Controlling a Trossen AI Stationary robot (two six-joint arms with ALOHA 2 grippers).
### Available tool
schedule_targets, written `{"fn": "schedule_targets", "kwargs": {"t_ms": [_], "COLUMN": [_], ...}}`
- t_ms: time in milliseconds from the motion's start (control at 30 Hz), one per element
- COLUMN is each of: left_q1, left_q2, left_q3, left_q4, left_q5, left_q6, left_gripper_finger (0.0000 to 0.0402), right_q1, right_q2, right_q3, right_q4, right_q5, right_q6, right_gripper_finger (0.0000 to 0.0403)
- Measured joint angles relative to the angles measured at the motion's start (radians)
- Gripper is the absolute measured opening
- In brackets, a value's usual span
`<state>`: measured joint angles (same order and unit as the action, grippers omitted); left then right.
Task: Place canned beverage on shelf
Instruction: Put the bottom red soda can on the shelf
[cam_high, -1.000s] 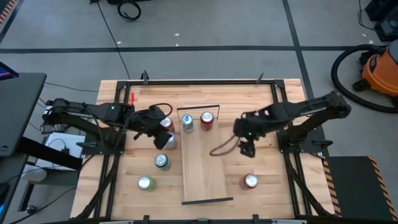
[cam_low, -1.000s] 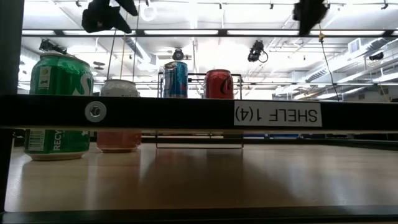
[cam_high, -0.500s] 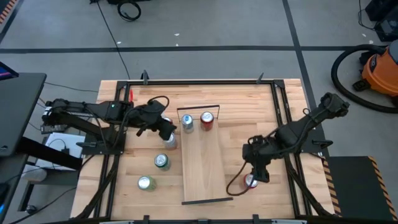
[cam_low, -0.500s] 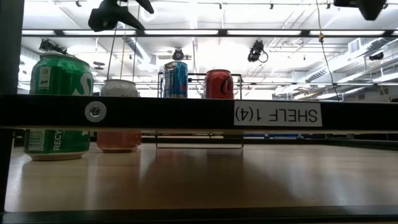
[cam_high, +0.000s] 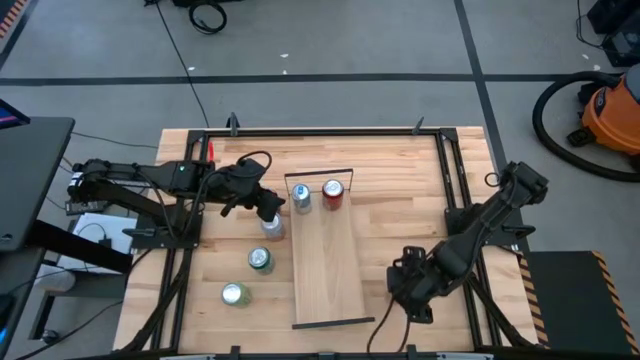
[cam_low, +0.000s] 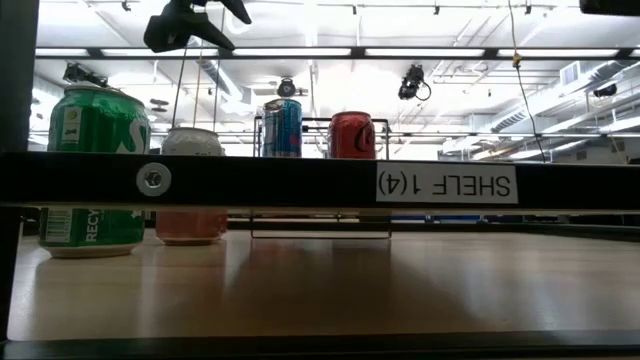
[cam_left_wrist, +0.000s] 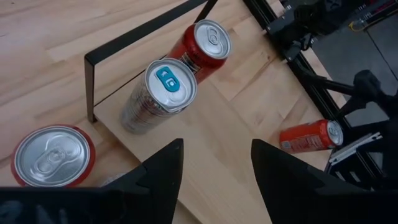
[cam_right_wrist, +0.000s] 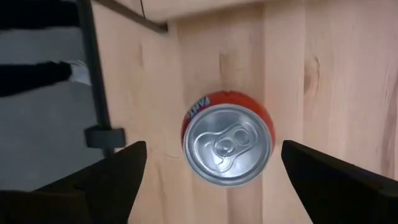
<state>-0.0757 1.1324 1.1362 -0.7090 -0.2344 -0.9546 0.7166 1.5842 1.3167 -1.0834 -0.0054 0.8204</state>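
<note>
The shelf (cam_high: 327, 262) is a long pale board lying on the slatted tabletop. A blue-topped can (cam_left_wrist: 163, 88) and a red can (cam_left_wrist: 203, 43) stand at its far end, inside the black wire rail (cam_left_wrist: 91, 84). An orange can (cam_right_wrist: 227, 144) stands upright on the table near the front right. My right gripper (cam_right_wrist: 213, 144) hangs above it, open, with a finger off each side of the can. In the high view my right gripper (cam_high: 408, 290) hides this can. My left gripper (cam_left_wrist: 217, 146) is open and empty, left of the shelf's far end, beside another red can (cam_left_wrist: 53, 157).
A silver can (cam_high: 272, 226) and two green cans (cam_high: 260, 260) (cam_high: 233, 294) stand on the table left of the shelf. Black frame rails (cam_high: 452, 180) run along the table's sides. A black bar (cam_low: 320, 182) with a label crosses the low view.
My right gripper has swung from beside the middle of the shelf toward the table's near edge, and now stands over the orange can at the front right, hiding it in the high view. No can has moved.
</note>
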Motion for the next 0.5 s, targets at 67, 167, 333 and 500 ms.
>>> {"fn": "schedule_targets", "kwargs": {"t_ms": [67,167,333,500], "left_q1": [0.000,0.000,0.000,0.000], "left_q2": [0.000,0.000,0.000,0.000], "left_q3": [0.000,0.000,0.000,0.000], "left_q4": [0.000,0.000,0.000,0.000], "left_q5": [0.000,0.000,0.000,0.000], "left_q6": [0.000,0.000,-0.002,-0.003], "left_gripper_finger": [0.0199,0.0199,0.0199,0.0199], "right_q1": [0.012,0.023,0.038,0.053], "right_q2": [0.029,0.065,0.119,0.152], "right_q3": [0.000,0.000,0.000,-0.001], "right_q4": [-0.011,-0.012,-0.018,-0.018], "right_q5": [0.011,0.017,0.019,0.060], "right_q6": [0.001,0.000,-0.001,-0.009], "right_gripper_finger": [0.0384,0.0384,0.0381,0.0373]}}
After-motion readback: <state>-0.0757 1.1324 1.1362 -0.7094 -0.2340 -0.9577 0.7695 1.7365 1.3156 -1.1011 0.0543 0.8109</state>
